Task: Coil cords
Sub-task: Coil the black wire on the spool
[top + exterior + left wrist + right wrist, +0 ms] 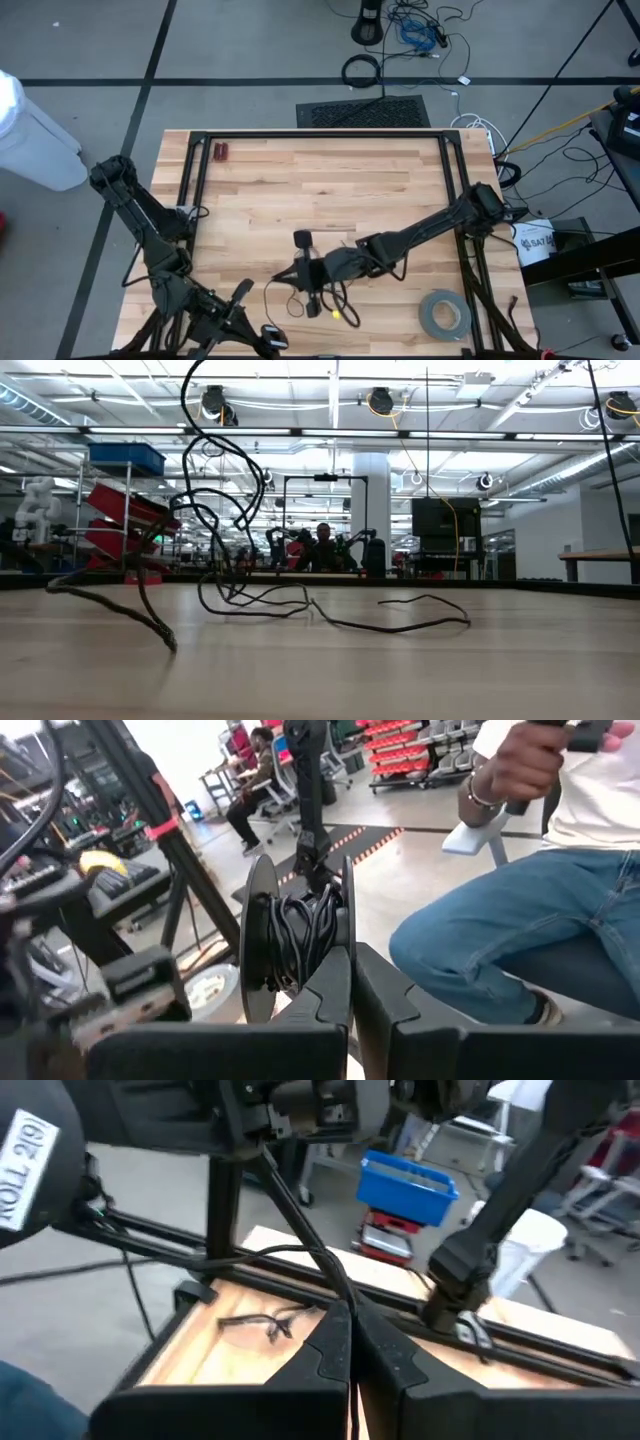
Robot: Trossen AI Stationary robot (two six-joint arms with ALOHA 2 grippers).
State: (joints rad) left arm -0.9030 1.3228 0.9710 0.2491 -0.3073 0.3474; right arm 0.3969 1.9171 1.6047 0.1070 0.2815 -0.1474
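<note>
A thin black cord (343,296) lies in loose loops on the wooden table (400,180) near its front. In the low view its strands (240,595) rise from the table and out of the top of the picture. My right gripper (350,1320) is shut on the cord above the table's middle front (288,277). At the table's near edge my left gripper (350,982) is shut on a small black spool (262,935) with cord wound (298,942) on its core, and points level past the table toward a seated person. My left gripper pinches the rim of one of the spool's flanges (346,925) between its two fingers, coming at it level. The spool stands on edge beyond the fingertips, clear of the table. My right gripper pinches a single strand of the cord (336,1292) between its fingertips, pointing roughly level toward the table's left side. The strand runs up and away from the fingers, lifted off the table, and other strands (262,1323) lie below on the wood.
A grey tape roll (445,315) lies at the front right. A small red object (221,152) sits at the far left corner. A black frame (320,135) runs along the table's edges. A person in jeans (520,930) sits just beyond the near edge.
</note>
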